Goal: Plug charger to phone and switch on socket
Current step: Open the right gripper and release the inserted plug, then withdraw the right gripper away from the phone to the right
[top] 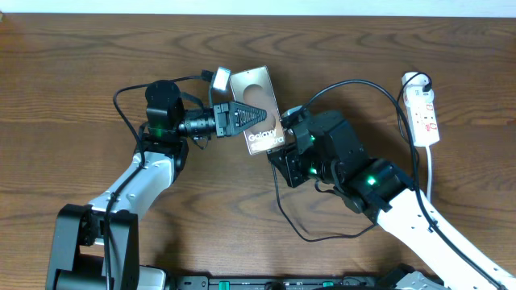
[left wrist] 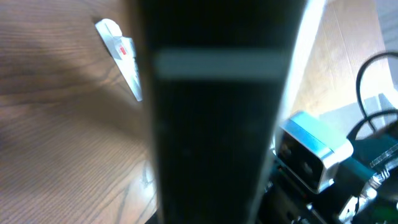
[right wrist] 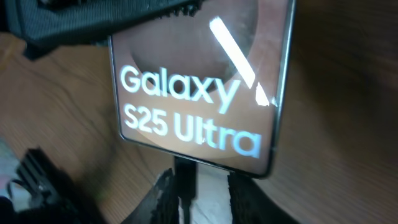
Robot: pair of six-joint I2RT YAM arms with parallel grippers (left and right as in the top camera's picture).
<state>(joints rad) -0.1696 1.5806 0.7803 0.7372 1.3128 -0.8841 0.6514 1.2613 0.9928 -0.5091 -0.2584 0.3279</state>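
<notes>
Item: phone (top: 270,138), at centre of worktop (top: 72,48), long axis running far-left to near-right, pinched across its middle by the left pincer (top: 247,117). Its near end faces the right pincer (right wrist: 204,198), just beside it, the nearer arm for plugging. The charger tip (right wrist: 183,177) meets that edge between the fingers; whether they grip it cannot be told. The socket (top: 424,109) lies far right, well apart.

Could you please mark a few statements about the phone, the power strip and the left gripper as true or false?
1. The phone reads "Galaxy S25 Ultra". True.
2. The power strip touches the phone. False: they lie well apart.
3. The left gripper is closed on the phone. True.
4. The table is white. False: it is brown wood.
</notes>
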